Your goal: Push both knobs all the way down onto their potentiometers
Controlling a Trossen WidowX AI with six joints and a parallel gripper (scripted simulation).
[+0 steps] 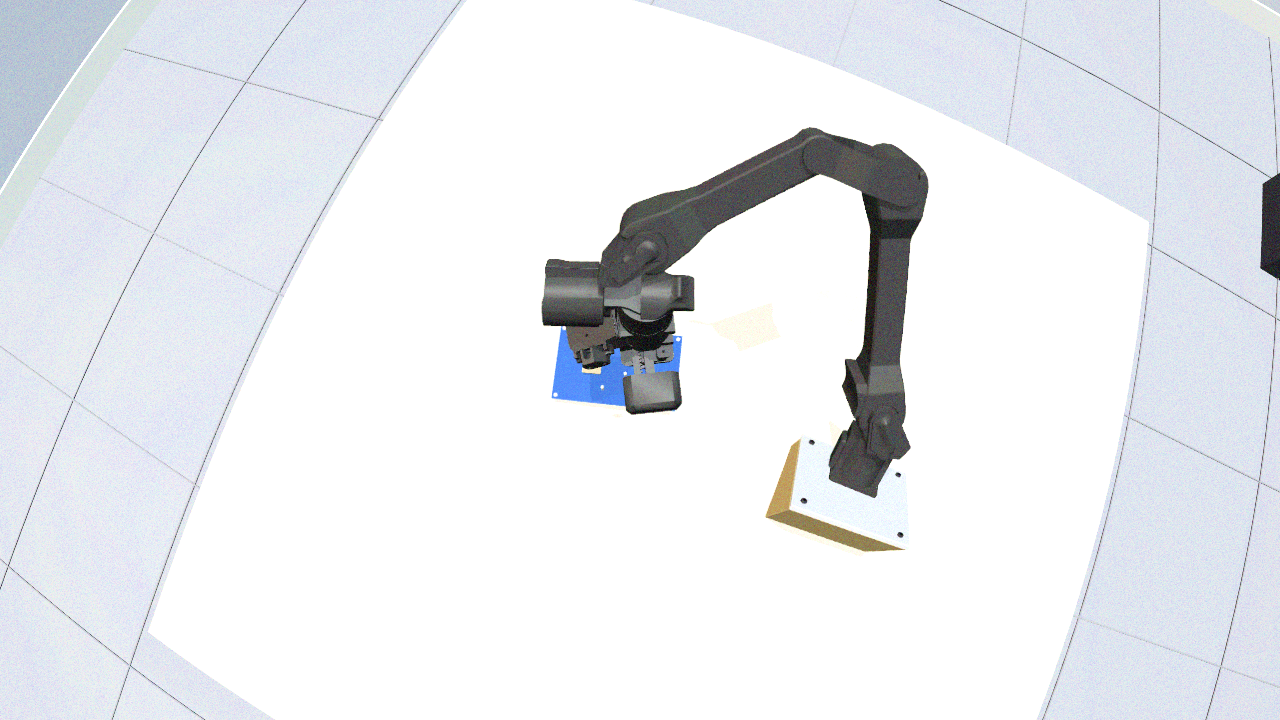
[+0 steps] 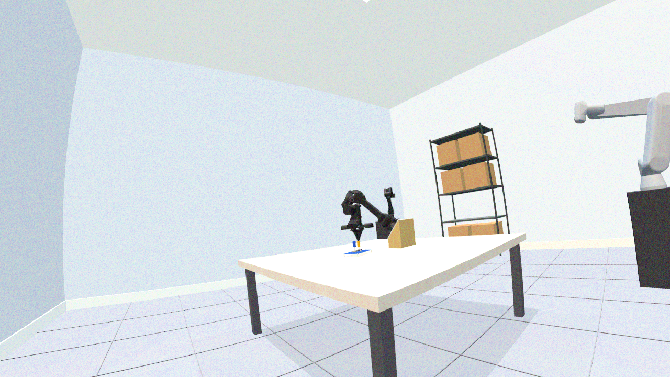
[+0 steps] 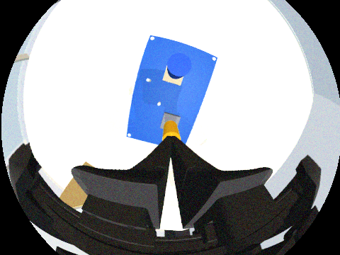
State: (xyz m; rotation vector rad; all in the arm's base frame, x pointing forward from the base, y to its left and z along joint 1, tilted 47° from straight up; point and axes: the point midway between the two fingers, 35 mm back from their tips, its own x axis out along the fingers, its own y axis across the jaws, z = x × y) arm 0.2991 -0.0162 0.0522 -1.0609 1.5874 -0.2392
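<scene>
The gripper (image 1: pixel 651 394) (image 2: pixel 358 240) (image 3: pixel 171 140) is pointing down with its fingertips together and nothing between them, its tips meeting right at the top of the yellow knob (image 2: pixel 358 244) (image 3: pixel 171 131); whether they are touching it, the wrist view is not settling. If the tips are pressing off-centre, they could be sliding off the rim or tilting the knob on its shaft, and a sideways load could be working the grey potentiometer (image 3: pixel 171 118) loose. Pushing on after the knob seats could be doing the same.

Farther out, toward twelve o'clock in the wrist view, the blue knob (image 2: pixel 354 243) (image 3: pixel 179 65) is standing over its cream potentiometer (image 1: pixel 591 369) (image 3: pixel 173 80), looking raised and apparently still needing its push. Swinging across too low could be knocking it sideways.

Both are sitting on the circuit board (image 1: pixel 572 380) (image 2: pixel 352 253) (image 3: pixel 195 88), which is resting on thin legs on the table (image 1: pixel 402 537) (image 2: pixel 375 276) (image 3: pixel 88 106); a push near its six o'clock end could be tipping or shifting it.
</scene>
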